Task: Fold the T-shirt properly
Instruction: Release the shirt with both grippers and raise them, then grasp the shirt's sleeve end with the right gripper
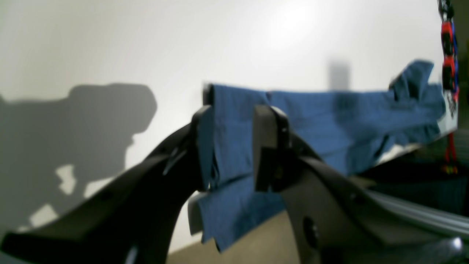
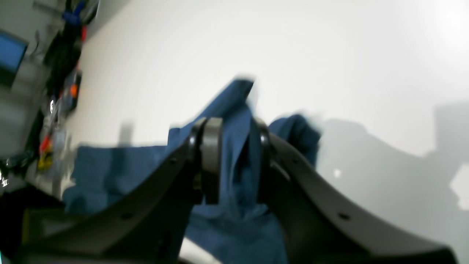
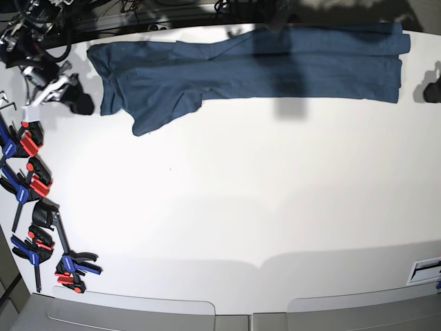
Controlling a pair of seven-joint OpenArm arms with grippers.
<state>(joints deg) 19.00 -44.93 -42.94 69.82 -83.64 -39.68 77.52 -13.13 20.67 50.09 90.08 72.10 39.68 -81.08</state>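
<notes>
The dark teal-blue T-shirt [image 3: 262, 65] is stretched out long and narrow along the far edge of the white table [image 3: 227, 200]. In the left wrist view, my left gripper [image 1: 238, 121] is part open and empty above one end of the T-shirt [image 1: 329, 117], and the cloth runs off toward the right. In the right wrist view, my right gripper [image 2: 234, 135] is part open and empty above a bunched part of the T-shirt [image 2: 110, 172], with cloth lying below the fingers. My right gripper shows at the upper left in the base view.
Several red-blue-black clamps [image 3: 31, 183] line the table's left edge; they also show in the left wrist view [image 1: 449, 55]. My right gripper crowds the far left corner. The tip of my left gripper shows at the right edge.
</notes>
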